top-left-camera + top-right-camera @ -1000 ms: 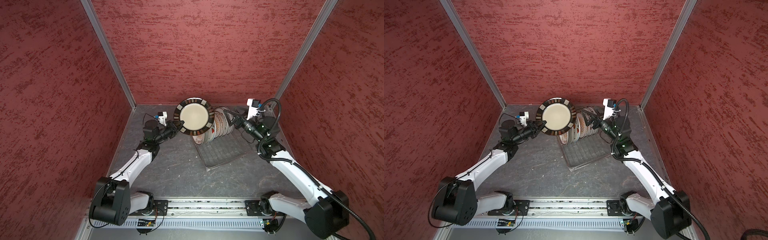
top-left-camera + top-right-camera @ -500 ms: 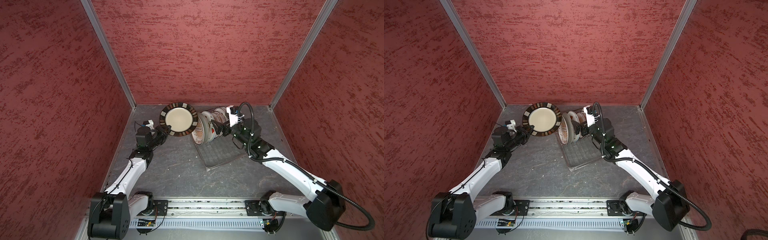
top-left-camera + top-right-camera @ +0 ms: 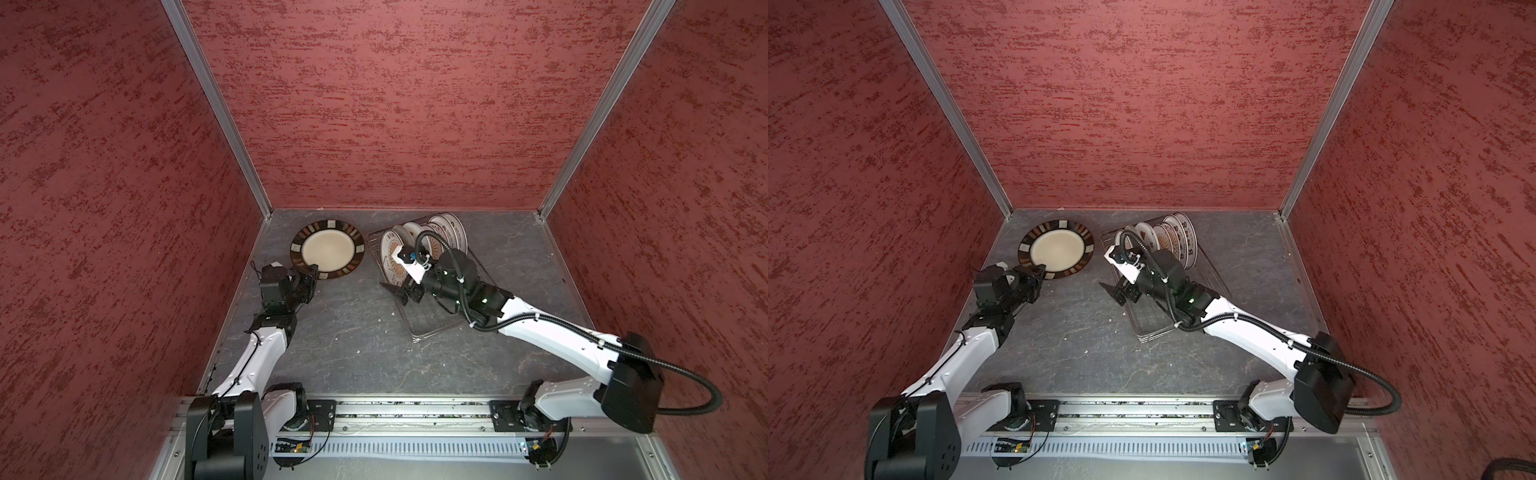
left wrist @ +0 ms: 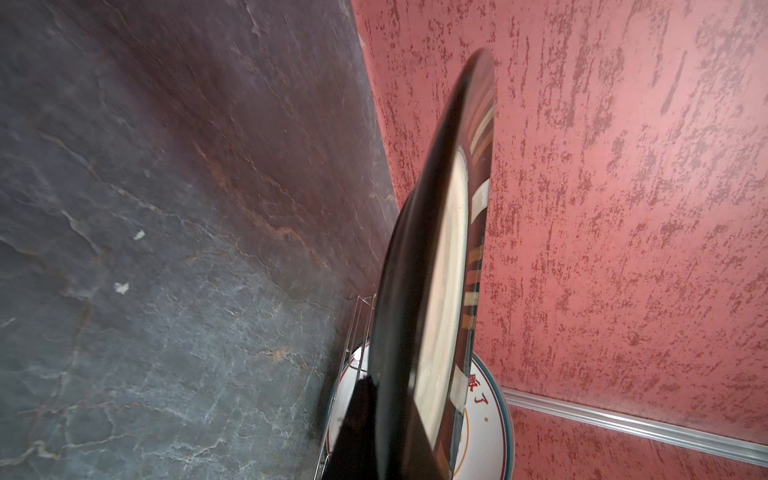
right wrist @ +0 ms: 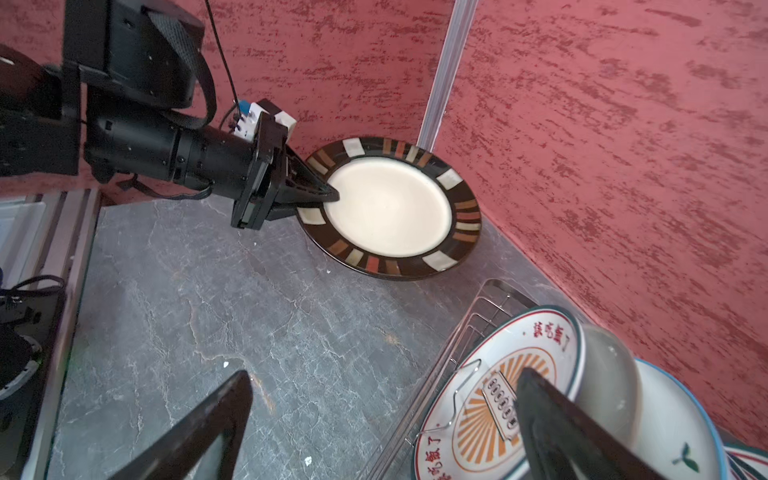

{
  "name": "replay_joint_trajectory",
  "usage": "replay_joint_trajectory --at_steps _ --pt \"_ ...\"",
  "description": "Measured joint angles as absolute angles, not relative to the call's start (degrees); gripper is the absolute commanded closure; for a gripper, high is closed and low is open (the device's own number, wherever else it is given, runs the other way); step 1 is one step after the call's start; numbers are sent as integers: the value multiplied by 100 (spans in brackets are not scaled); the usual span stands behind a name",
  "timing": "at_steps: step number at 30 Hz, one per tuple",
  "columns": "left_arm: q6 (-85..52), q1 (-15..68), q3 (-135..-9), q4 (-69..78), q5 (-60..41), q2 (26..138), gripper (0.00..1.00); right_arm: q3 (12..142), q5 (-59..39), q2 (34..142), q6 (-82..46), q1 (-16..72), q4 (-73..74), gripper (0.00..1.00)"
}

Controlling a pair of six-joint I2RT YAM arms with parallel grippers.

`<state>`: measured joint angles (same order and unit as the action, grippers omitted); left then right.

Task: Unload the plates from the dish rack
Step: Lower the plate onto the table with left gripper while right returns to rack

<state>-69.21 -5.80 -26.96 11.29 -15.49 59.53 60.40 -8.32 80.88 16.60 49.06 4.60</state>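
The lone plate (image 3: 328,249) is left of the dish rack (image 3: 434,326) holding plates (image 3: 453,232).

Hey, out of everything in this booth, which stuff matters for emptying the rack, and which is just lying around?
For the job:
- dark-rimmed plate, clamped by left gripper
- sunburst plate and racked plates behind it
- dish rack
- open right gripper

Lying about:
- white flecks on tabletop

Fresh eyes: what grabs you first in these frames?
The dark-rimmed plate at back left, its rim pinched in the shut left tool. Right of it, the wire rack holds a row of standing printed plates, and the open right tool hovers at the front sunburst plate.
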Motion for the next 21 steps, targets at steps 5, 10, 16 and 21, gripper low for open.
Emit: replay_joint_trajectory --at_steps 5,10,16,21 --pt "-6936 -740 -2591 1122 -1387 6038 100 6322 -827 8737 1785 4936 521 1" --pt "-6947 -810 -2495 1079 -1122 6270 100 7000 -786 9450 1549 4943 344 2" --pt "-6897 -838 -2486 1105 -880 6606 100 7655 -836 9946 1232 4947 21 3" --pt "-6807 -854 -2502 1153 -703 7111 100 7926 -847 10263 1125 4982 -233 5"
